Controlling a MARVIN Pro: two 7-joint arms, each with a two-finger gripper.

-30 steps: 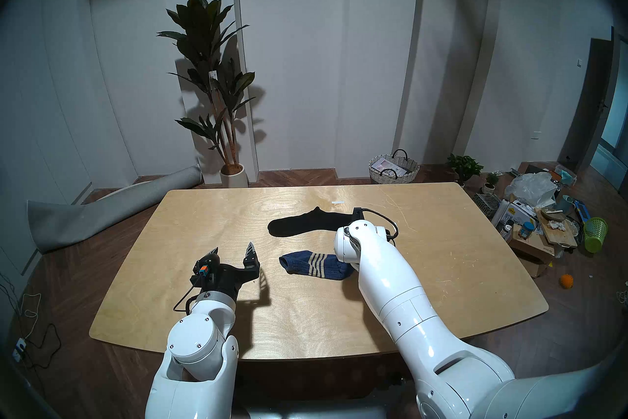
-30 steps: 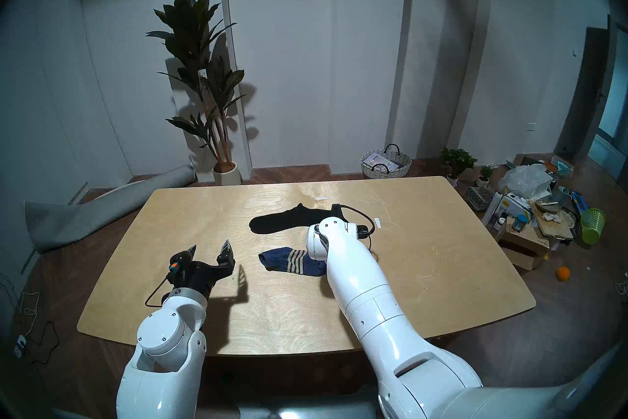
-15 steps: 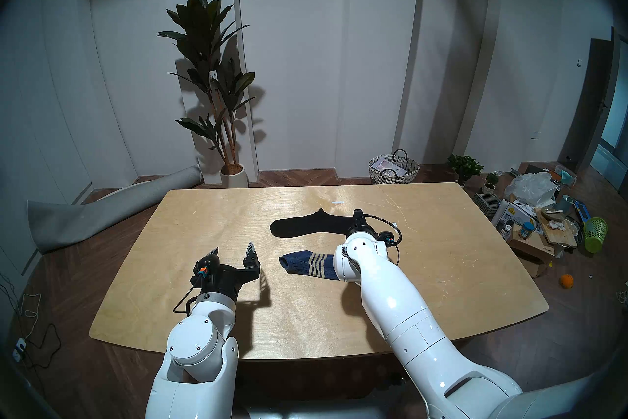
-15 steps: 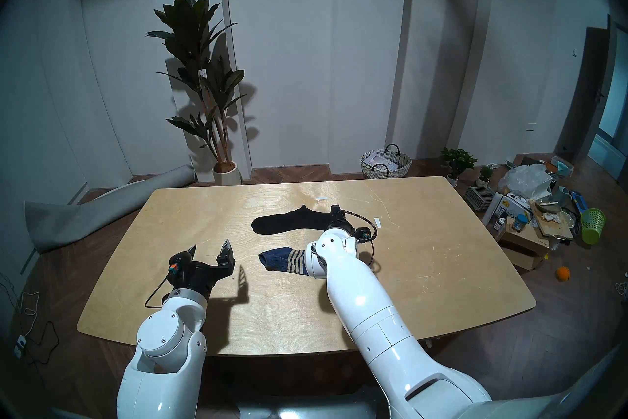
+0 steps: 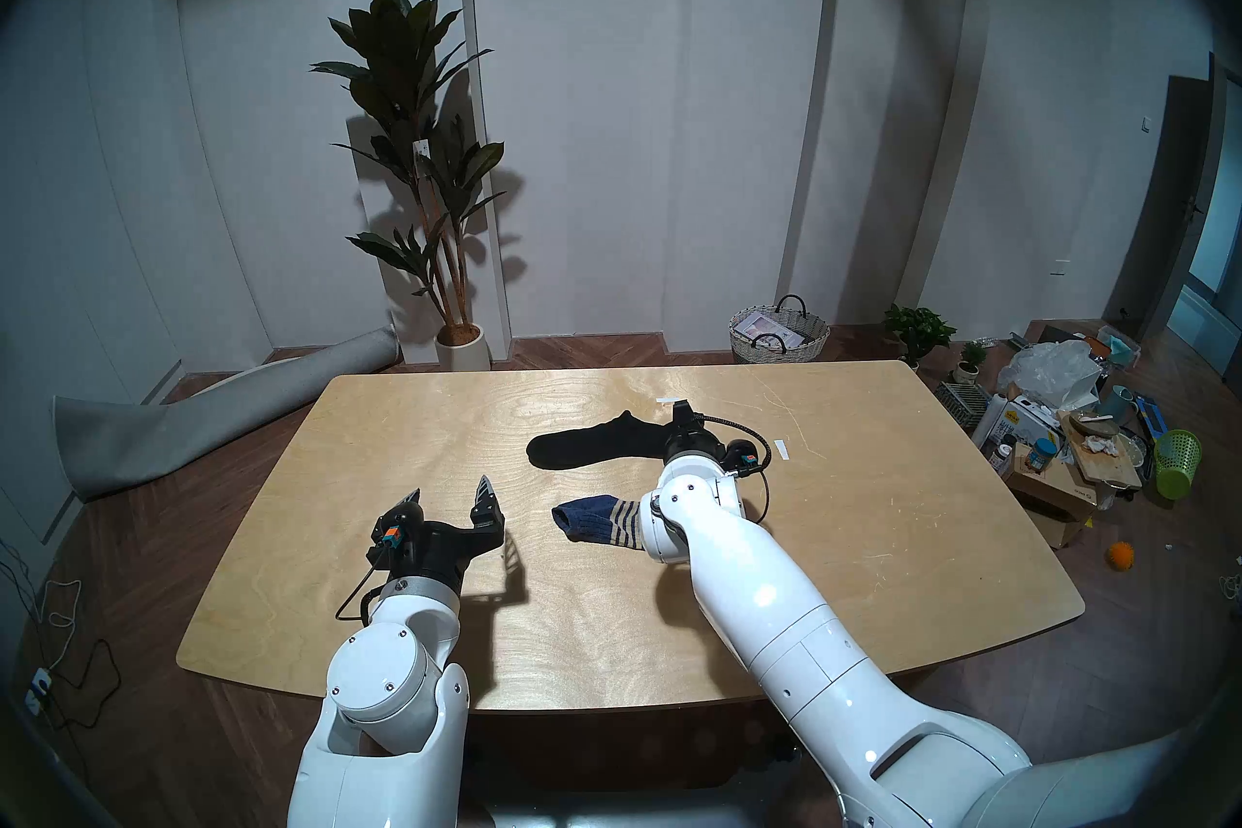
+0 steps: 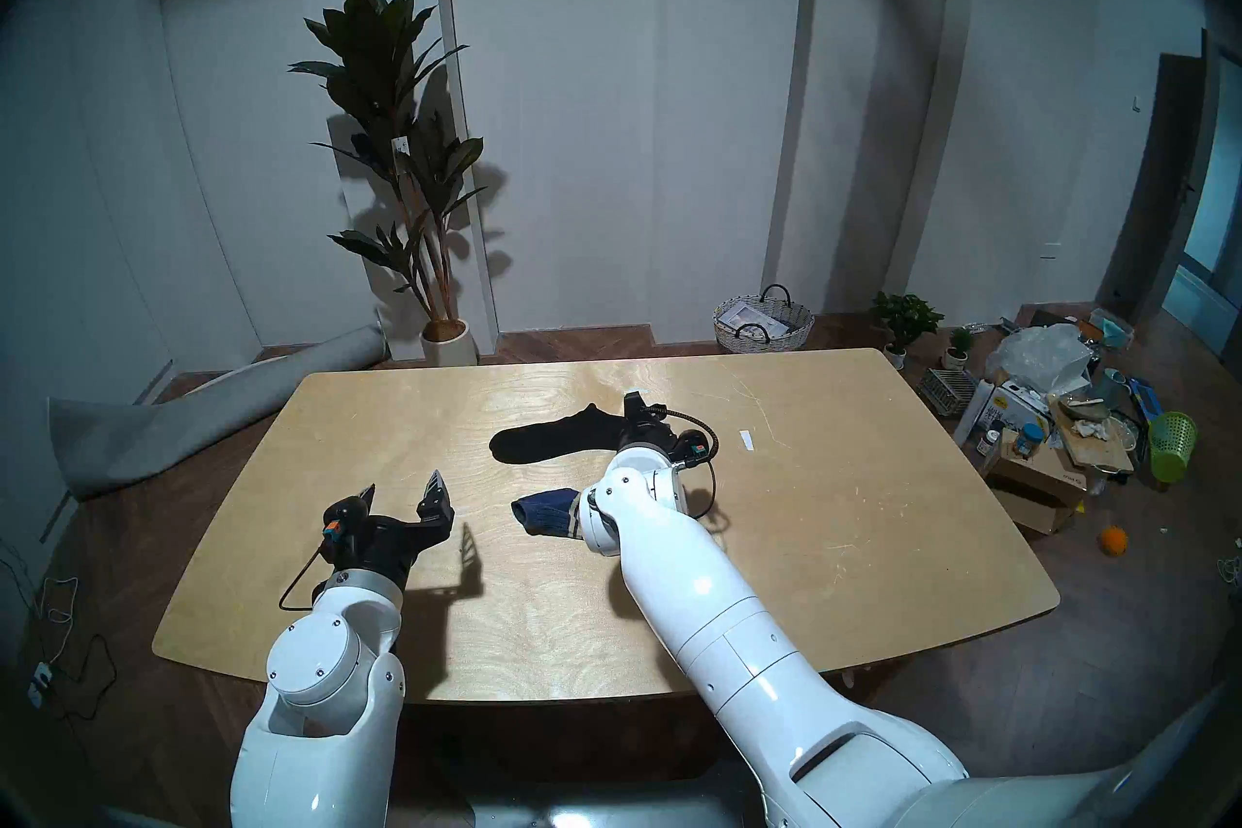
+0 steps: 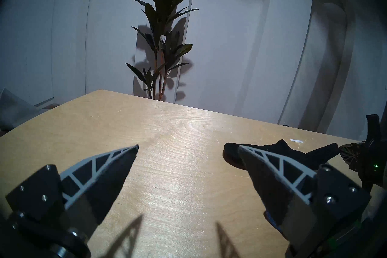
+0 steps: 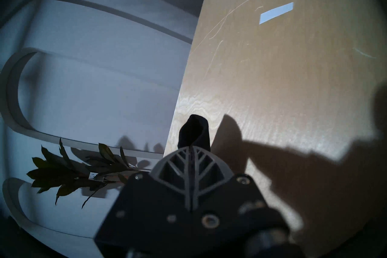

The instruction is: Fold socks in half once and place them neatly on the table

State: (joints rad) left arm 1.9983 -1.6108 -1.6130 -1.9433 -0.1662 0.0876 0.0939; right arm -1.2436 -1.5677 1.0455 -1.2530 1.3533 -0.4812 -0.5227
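- Right claw: pressed together, pinching one end of the black sock; a tuft of black fabric stands out past its tips in the right wrist view.
- Black sock: far half of the tabletop, laid out at full length, not yet folded. Long axis runs across the tabletop, left to right. The pinched end is the right-hand one; the free rounded end lies to the left of the right claw.
- Judged relation for the coming move: the held end must travel leftward along the sock's own length to meet the free end.
- Navy striped sock: nearer the robot, apart from the black sock, partly hidden behind the right arm.
- Left claw: spread wide, empty, above bare tabletop, well left of both socks.
- Nearer arm: the right.
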